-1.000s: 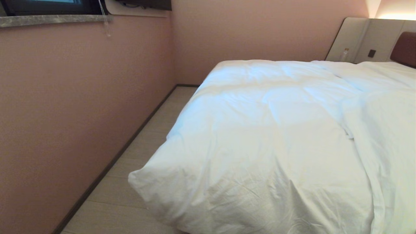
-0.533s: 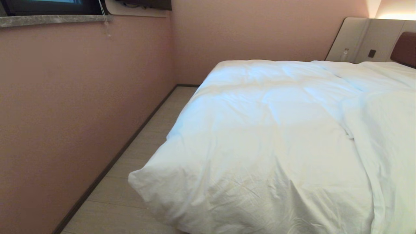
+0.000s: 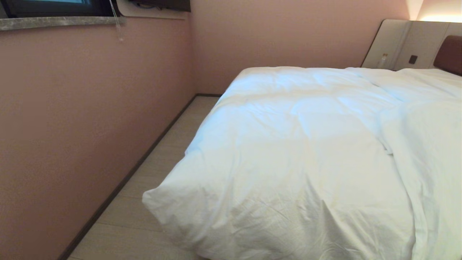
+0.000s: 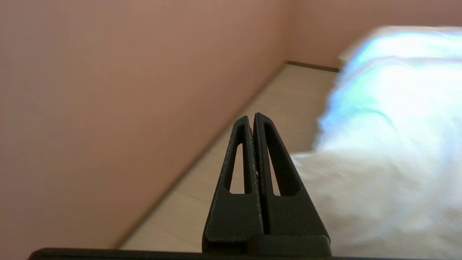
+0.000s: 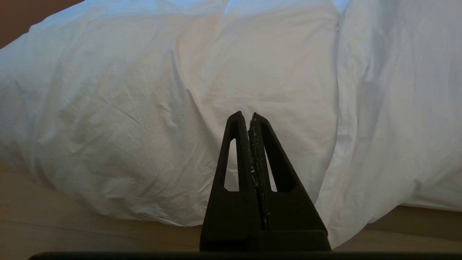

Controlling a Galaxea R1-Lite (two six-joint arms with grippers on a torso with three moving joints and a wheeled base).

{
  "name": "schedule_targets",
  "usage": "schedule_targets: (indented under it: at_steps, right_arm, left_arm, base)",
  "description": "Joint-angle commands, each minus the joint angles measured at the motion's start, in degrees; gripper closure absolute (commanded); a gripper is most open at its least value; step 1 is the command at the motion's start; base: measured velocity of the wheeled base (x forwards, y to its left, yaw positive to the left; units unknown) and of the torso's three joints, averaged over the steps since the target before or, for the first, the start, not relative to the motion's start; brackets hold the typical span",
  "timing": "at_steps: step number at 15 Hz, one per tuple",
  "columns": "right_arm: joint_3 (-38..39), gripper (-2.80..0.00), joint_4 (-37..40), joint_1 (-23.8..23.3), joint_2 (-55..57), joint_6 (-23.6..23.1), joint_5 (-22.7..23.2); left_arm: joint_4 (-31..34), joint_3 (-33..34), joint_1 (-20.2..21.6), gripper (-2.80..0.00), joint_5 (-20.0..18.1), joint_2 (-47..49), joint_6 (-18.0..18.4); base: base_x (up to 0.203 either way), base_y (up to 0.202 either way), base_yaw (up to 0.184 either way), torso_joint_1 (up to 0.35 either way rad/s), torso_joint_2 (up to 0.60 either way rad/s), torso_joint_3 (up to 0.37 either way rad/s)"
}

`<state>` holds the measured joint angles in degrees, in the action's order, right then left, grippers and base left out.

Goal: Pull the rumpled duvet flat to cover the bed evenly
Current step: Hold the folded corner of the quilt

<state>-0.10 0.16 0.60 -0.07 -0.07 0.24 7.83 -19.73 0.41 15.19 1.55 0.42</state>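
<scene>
The white puffy duvet (image 3: 306,155) lies spread over the bed, its near left corner (image 3: 158,202) bulging out over the floor and a fold running down its right part (image 3: 389,144). The bed's brown headboard (image 3: 449,54) shows at the far right. Neither arm shows in the head view. My left gripper (image 4: 252,116) is shut and empty, held over the floor strip beside the duvet (image 4: 379,162). My right gripper (image 5: 245,115) is shut and empty, pointing at the duvet's hanging front edge (image 5: 180,108) without touching it.
A pink wall (image 3: 90,126) runs along the left, leaving a narrow strip of pale floor (image 3: 155,169) between it and the bed. A window sill (image 3: 57,22) with a hanging cord sits high on that wall. Beige panels (image 3: 400,43) flank the headboard.
The head view is the same in all three frames; the duvet has not moved.
</scene>
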Motion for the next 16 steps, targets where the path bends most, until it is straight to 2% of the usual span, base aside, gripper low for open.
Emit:
schedule_targets:
  at_steps: [1, 4, 6, 9, 16]
  right_arm:
    - [0.0, 0.00, 0.0, 0.0, 0.1, 0.0, 0.0]
    - [0.0, 0.00, 0.0, 0.0, 0.1, 0.0, 0.0]
    - [0.0, 0.00, -0.1, 0.0, 0.1, 0.0, 0.0]
    - [0.0, 0.00, 0.0, 0.0, 0.1, 0.0, 0.0]
    - [0.0, 0.00, 0.0, 0.0, 0.1, 0.0, 0.0]
  left_arm:
    - [-0.7, 3.0, 0.0, 0.00, -3.0, -1.5, -0.4]
    - [-3.0, 9.0, 0.0, 0.00, -11.6, -1.6, -0.8]
    - [-3.3, 11.6, 0.0, 0.00, -13.8, -1.6, -0.8]
    - [-3.3, 15.8, 0.0, 0.00, -15.2, -1.6, -0.6]
    - [-3.5, 18.2, 0.0, 0.00, -15.2, -1.6, 0.9]
  base:
    - [0.000, 0.000, 0.000, 0.000, 0.00, 0.000]
    - [0.000, 0.000, 0.000, 0.000, 0.00, 0.000]
    - [0.000, 0.000, 0.000, 0.000, 0.00, 0.000]
    - [0.000, 0.000, 0.000, 0.000, 0.00, 0.000]
    - [0.000, 0.000, 0.000, 0.000, 0.00, 0.000]
